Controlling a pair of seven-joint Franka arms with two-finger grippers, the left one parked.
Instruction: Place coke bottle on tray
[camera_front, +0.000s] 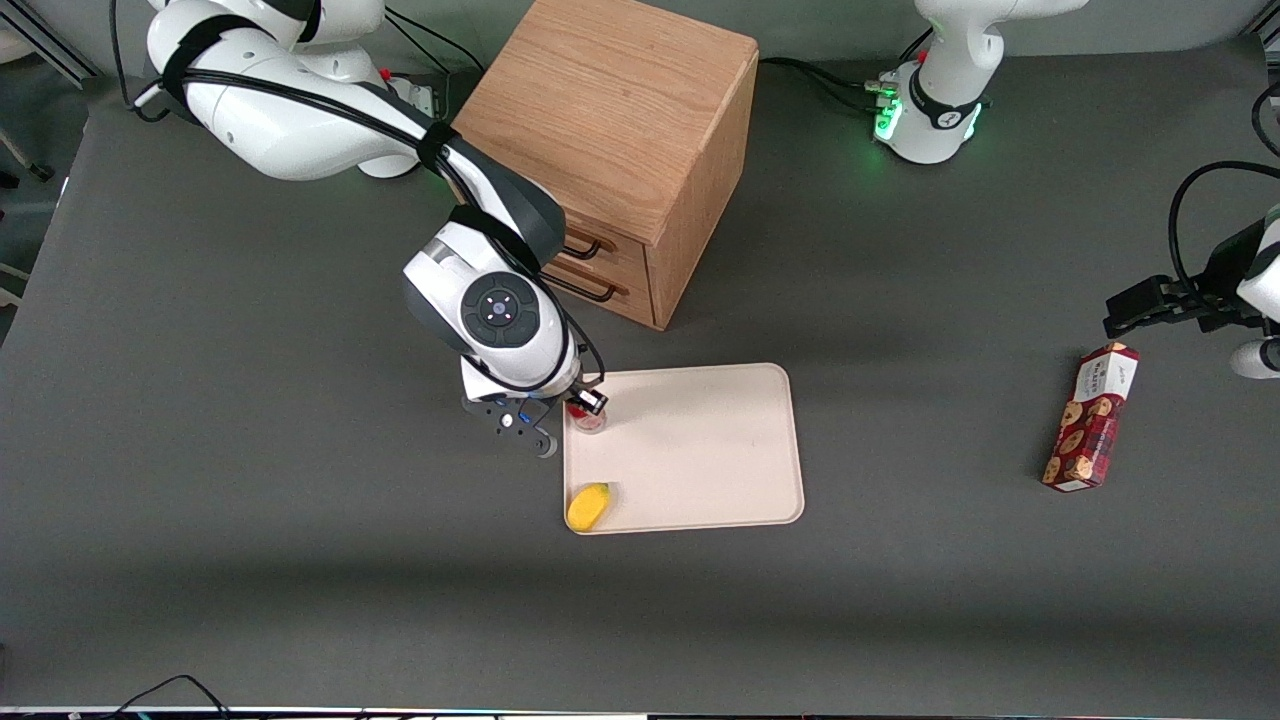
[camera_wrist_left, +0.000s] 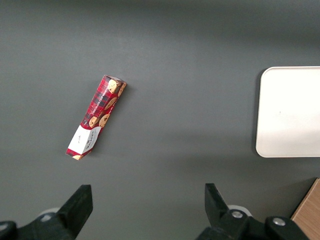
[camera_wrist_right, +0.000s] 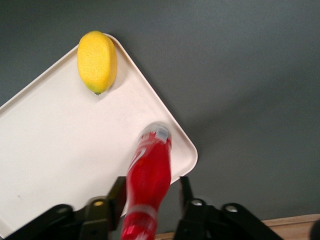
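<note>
Closest to your front camera is the yellow lemon (camera_front: 588, 506), sitting in the tray (camera_front: 700, 450) at its nearest corner on the working arm's side. A bit farther up that same edge you've got the gripper (camera_front: 586, 404), fingers (camera_wrist_right: 116, 196) opening around the coke bottle's upper part. The bottle's upright with its clear base on or just above the tray, near the corner closest to the wooden drawer cabinet (camera_front: 620, 150). The red cookie box (camera_front: 1092, 416) lies on the dark surface (camera_front: 300, 560) way off toward the parked arm's end.
</note>
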